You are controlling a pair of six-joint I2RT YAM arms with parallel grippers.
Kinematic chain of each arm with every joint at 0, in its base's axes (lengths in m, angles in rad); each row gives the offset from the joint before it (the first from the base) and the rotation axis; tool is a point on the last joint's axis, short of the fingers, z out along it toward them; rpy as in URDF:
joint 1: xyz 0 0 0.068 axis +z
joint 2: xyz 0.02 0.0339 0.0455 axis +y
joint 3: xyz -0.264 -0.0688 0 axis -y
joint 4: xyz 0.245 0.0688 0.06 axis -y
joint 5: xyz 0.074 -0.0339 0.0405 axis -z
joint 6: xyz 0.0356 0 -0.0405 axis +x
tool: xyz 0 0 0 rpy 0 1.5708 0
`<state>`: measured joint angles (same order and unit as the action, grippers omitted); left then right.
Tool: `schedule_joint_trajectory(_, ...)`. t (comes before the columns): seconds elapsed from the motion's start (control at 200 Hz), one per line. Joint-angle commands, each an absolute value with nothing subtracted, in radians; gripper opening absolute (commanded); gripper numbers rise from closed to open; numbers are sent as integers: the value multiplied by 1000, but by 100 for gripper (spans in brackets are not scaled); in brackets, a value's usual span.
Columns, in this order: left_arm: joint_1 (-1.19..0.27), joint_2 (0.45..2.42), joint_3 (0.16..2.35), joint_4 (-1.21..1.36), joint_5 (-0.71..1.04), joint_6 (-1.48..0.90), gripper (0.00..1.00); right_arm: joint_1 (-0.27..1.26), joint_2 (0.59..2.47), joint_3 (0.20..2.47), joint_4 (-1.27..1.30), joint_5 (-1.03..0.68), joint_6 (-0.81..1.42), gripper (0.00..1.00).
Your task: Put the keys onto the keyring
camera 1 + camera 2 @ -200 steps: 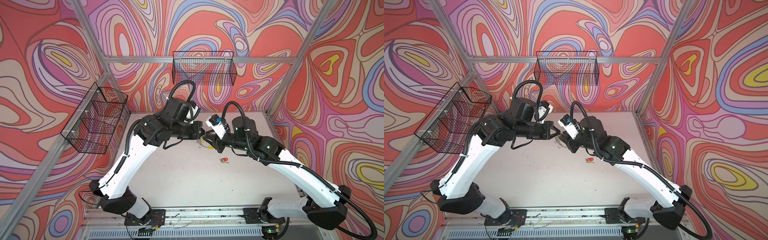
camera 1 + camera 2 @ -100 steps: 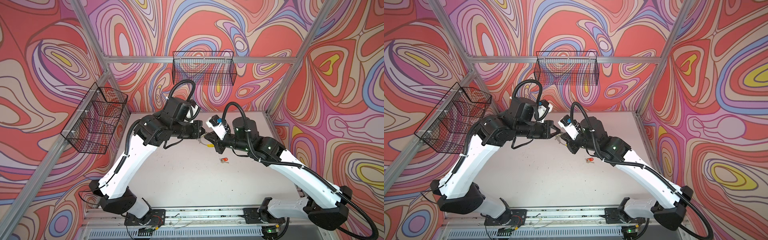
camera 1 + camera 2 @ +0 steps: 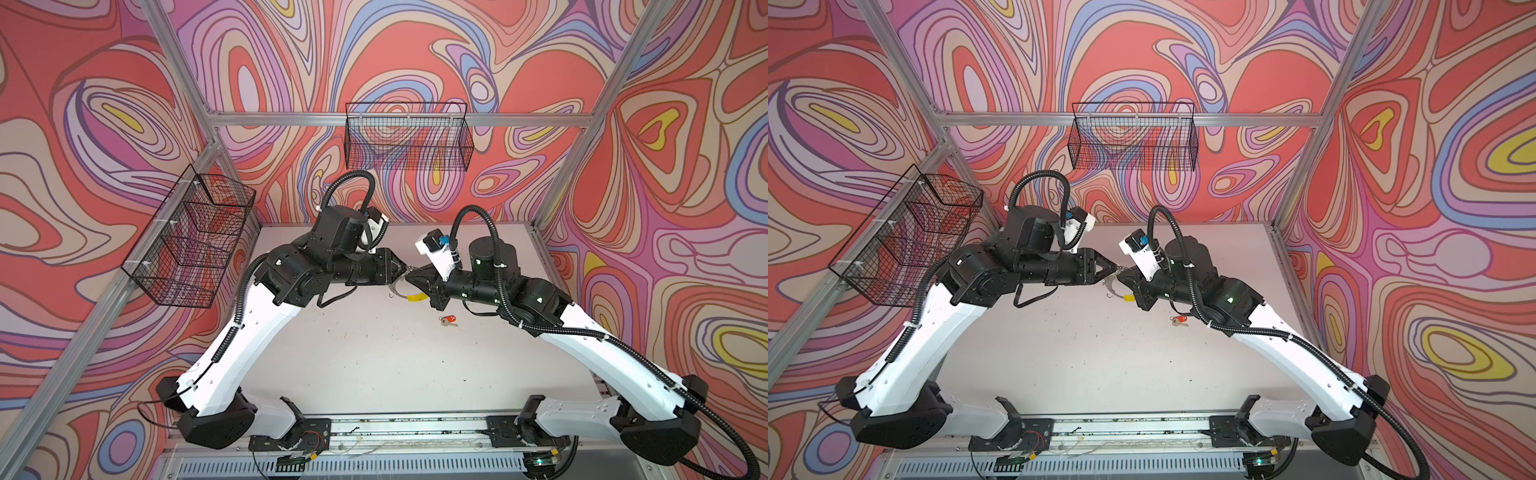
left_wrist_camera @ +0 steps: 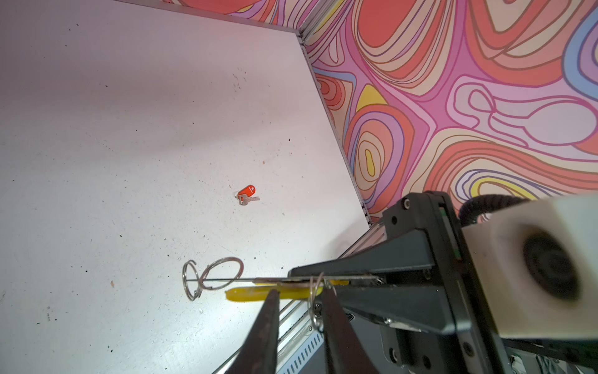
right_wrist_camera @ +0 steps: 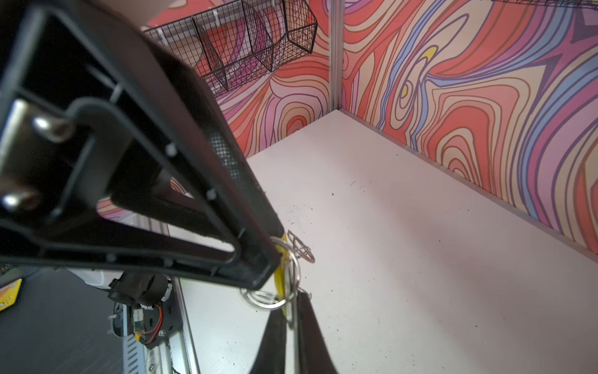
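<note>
The keyring [image 3: 397,291] [image 3: 1113,286] hangs above the middle of the table, where both arms meet. In the left wrist view the keyring [image 4: 226,279] shows edge-on, a thin grey line with wire split rings [image 4: 223,273] and a yellow piece [image 4: 252,294] against it. My right gripper [image 5: 291,304] [image 3: 411,277] is shut on the keyring's rim [image 5: 293,272]. My left gripper [image 4: 299,291] [image 3: 402,268] is open, its fingers [image 4: 268,323] straddling the rim. A key with a red tag [image 3: 448,320] [image 4: 247,194] lies on the table under the right arm.
A black wire basket [image 3: 191,237] hangs on the left wall and another wire basket [image 3: 409,141] on the back wall. The white table [image 3: 374,357] ends at the patterned walls on three sides. A metal rail [image 3: 395,424] runs along its front edge.
My right gripper has shut on the keyring's rim. My left gripper, shut a moment ago, has opened. Both arms have stayed almost where they were.
</note>
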<state>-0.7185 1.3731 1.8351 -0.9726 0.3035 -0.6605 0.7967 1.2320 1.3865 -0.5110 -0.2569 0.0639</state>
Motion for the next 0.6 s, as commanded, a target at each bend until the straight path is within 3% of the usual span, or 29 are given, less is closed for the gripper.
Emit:
schedule_joint_trajectory(0.0, -713, 1304, 1757, -852, 343, -693, 38, 790, 1208, 1371, -400, -284, 190, 0)
schedule_joint_trajectory(0.305, -712, 1178, 1555, -600, 321, -726, 46, 790, 1203, 1333, -362, -174, 313, 0)
schedule_joint_trajectory(0.596, -712, 1185, 1547, -577, 271, -692, 40, 791, 1227, 1338, -355, -176, 325, 0)
